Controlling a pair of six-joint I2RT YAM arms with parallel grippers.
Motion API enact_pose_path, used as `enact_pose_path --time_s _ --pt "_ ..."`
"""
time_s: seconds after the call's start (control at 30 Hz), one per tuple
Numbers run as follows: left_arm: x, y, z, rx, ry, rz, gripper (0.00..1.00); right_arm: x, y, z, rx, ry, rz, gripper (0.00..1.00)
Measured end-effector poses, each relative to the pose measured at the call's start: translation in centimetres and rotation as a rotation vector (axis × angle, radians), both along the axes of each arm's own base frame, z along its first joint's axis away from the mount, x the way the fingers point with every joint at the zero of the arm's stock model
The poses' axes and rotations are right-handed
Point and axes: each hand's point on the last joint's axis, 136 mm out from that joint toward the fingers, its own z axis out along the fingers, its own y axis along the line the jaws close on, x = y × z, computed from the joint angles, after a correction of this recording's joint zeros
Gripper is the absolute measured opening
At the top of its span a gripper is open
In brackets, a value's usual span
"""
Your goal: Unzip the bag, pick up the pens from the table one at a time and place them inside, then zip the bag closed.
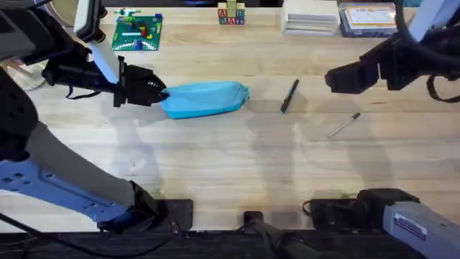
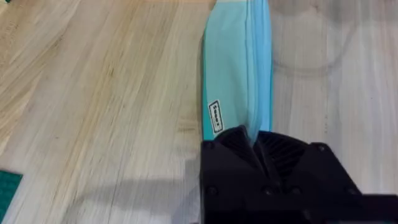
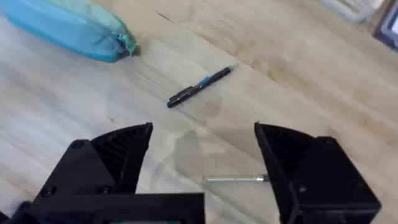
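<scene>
Bag [image 1: 206, 98] is laid flat on the desk [image 1: 230, 173], left of centre, long axis across the desk, zip seen running along its top in the left wrist view [image 2: 239, 68]. Its left end is pinched by the left hand [image 1: 154, 91], fingers clenched on the fabric at that end [image 2: 255, 140]. A small white label is seen on the bag's side near the grip.

Dark pen [image 1: 289, 96] is laid on the desk just right of the bag, apart from it, tilted slightly from upright in the overhead view. Silver pen [image 1: 343, 124] is laid further right and nearer the arm bases, well apart from the dark pen.

Right hand [image 1: 338, 78] is held above the desk to the right of the dark pen, released, fingers wide, nothing gripped; the silver pen [image 3: 236, 179] is seen on the desk between its fingers.

Green baseplate [image 1: 138, 32] with bricks is noted at the far edge, beyond the left hand.
</scene>
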Motion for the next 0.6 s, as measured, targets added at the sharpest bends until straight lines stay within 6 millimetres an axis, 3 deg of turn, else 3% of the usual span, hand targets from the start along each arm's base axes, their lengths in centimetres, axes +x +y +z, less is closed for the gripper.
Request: enact_pose_path --time_s 0.4,0.6 --pt "0.00 0.00 0.00 0.000 0.000 0.000 0.042 -0.90 0.56 -0.38 -0.044 -0.005 0.122 0.996" --pt "0.01 0.00 0.00 0.000 0.000 0.000 0.042 -0.37 0.99 0.20 -0.032 -0.045 0.149 0.996"
